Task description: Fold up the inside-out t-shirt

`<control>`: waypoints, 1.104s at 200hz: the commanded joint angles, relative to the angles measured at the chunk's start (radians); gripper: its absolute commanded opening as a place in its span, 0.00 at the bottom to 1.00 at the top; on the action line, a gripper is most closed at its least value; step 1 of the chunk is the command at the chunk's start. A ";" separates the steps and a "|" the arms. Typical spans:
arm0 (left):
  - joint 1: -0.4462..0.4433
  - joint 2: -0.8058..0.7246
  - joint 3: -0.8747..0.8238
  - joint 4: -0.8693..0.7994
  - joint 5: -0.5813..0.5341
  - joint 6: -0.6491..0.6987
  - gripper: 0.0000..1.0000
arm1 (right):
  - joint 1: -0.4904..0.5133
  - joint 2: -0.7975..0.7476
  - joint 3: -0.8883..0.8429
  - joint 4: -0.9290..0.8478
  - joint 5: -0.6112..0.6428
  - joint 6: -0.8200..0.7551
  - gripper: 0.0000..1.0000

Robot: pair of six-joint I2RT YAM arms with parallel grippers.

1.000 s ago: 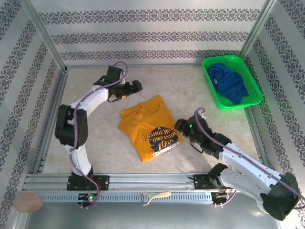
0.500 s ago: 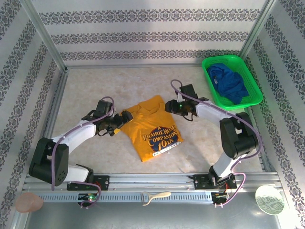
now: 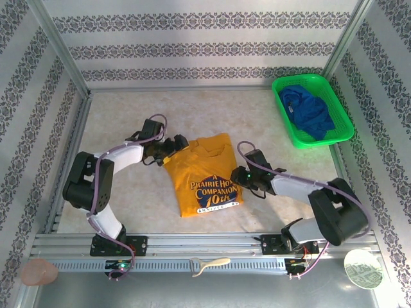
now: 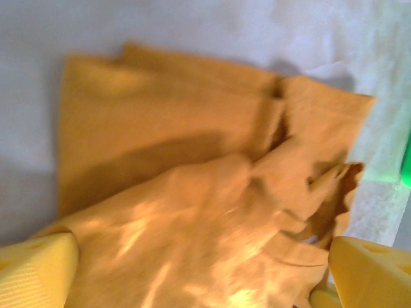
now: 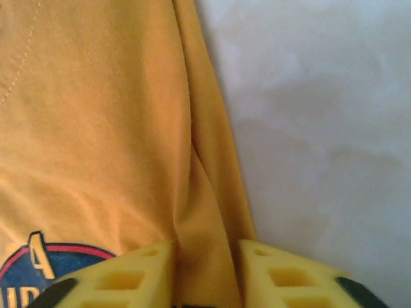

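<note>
Your right gripper (image 5: 207, 253) is partly open at the right side edge of the orange-yellow cotton t-shirt with a dark blue printed emblem (image 3: 202, 176). Your left gripper (image 4: 202, 256) stands wide over its far-left sleeve. The shirt lies flat mid-way on the pale stone-patterned table (image 3: 128, 115), between both arms, with its long axis running far to near. Emblem up, sleeve rumpled.

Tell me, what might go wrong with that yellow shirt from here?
The right gripper is partly open at the right edge of the t-shirt; pulling could drag the folded layers askew. The left gripper is open over bunched fabric at its far left corner, so it may grab too many layers.
</note>
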State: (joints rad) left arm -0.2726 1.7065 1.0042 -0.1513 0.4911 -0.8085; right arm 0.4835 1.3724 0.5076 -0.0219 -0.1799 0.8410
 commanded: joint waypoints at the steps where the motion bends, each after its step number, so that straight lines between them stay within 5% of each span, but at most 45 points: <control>1: 0.013 -0.031 0.112 -0.145 0.008 0.133 0.99 | -0.006 -0.069 0.013 -0.048 0.089 0.039 0.44; 45: 0.007 -0.115 0.173 -0.451 -0.136 0.242 1.00 | -0.139 0.028 0.246 -0.112 -0.016 -0.225 0.57; 79: 0.000 -0.137 0.065 -0.413 -0.121 0.221 0.99 | -0.171 0.285 0.505 -0.219 -0.166 -0.392 0.57; 116: -0.014 -0.099 0.048 -0.375 -0.106 0.200 0.88 | -0.169 0.429 0.610 -0.254 -0.159 -0.422 0.56; 149: -0.038 -0.035 0.075 -0.362 -0.104 0.191 0.78 | -0.169 0.486 0.619 -0.237 -0.178 -0.401 0.52; 221: -0.065 0.051 0.089 -0.327 -0.122 0.175 0.75 | -0.173 0.501 0.621 -0.221 -0.200 -0.391 0.31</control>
State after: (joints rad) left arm -0.3218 1.7264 1.0657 -0.5076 0.3836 -0.6193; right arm 0.3161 1.8629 1.1023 -0.2398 -0.3580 0.4591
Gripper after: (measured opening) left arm 0.775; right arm 0.339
